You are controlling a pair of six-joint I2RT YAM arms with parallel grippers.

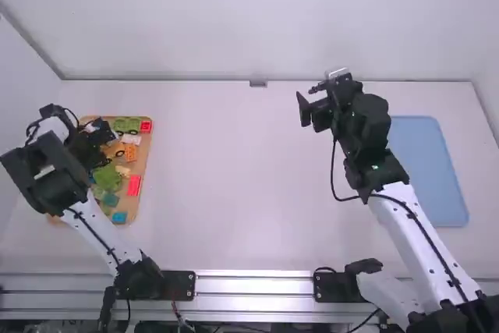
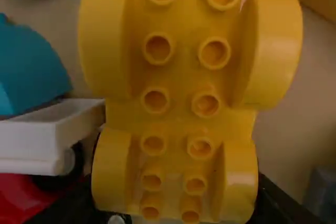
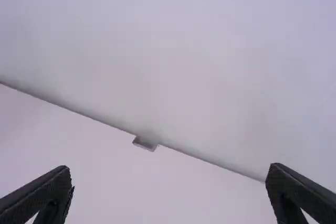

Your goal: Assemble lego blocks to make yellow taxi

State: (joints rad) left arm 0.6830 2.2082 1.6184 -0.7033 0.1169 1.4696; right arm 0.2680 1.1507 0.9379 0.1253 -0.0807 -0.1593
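"Scanning the worktop (image 1: 234,185), how far along?"

"Early, I'd judge: the brown tray (image 1: 143,157) holds loose blocks (image 1: 134,185)."

"What's being held?"

"Right hand (image 3: 168,170) spread wide, empty; left hand (image 2: 176,192), over the tray, closed on the yellow mudguard block (image 2: 181,77). Joining it to wheels and top probably remains."

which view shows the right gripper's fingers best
The right wrist view: both fingers of the right gripper come in large from the bottom corners, with the wide gap between them plain. The high view shows the gripper smaller, from above and behind, at the end of the right arm.
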